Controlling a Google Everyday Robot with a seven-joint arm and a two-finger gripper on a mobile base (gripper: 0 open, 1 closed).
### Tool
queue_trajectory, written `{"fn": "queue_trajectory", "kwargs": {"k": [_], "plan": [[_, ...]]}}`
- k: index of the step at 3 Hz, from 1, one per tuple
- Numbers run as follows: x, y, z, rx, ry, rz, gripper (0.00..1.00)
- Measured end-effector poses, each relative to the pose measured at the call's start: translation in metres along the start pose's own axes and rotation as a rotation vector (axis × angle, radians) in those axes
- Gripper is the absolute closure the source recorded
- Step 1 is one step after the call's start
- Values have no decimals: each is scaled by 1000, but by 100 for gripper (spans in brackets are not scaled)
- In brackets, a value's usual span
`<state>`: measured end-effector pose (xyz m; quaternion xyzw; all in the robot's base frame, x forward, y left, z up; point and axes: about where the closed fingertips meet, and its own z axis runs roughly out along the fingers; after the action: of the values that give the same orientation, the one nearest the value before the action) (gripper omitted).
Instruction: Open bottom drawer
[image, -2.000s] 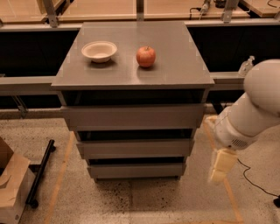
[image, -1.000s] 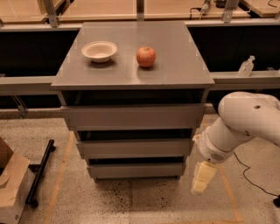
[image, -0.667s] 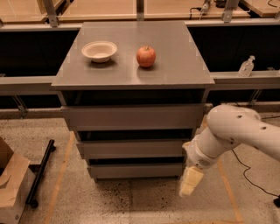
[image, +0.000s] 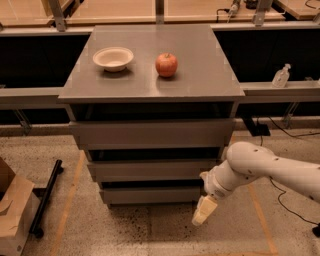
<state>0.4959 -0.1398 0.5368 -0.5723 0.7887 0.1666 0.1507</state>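
Observation:
The grey three-drawer cabinet stands in the middle of the view. The bottom drawer is its lowest and narrowest tier, with a flat handle-less front that looks closed. My gripper hangs from the white arm that reaches in from the right. It sits just off the drawer's lower right corner, close above the floor.
On the cabinet top sit a white bowl and a red apple. A cardboard box and a black pole lie on the floor at left. A bottle stands on the right ledge. Cables run across the floor at right.
The arm has swung left and down, bringing the gripper from the cabinet's right side to the lower right corner of the bottom drawer. The drawers have not moved.

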Motion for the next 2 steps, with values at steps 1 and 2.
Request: {"fn": "queue_trajectory", "kwargs": {"k": [1,2], "plan": [[3,4,9,-17,0,6,0],[7,1,16,-21,-31,18,0]]}}
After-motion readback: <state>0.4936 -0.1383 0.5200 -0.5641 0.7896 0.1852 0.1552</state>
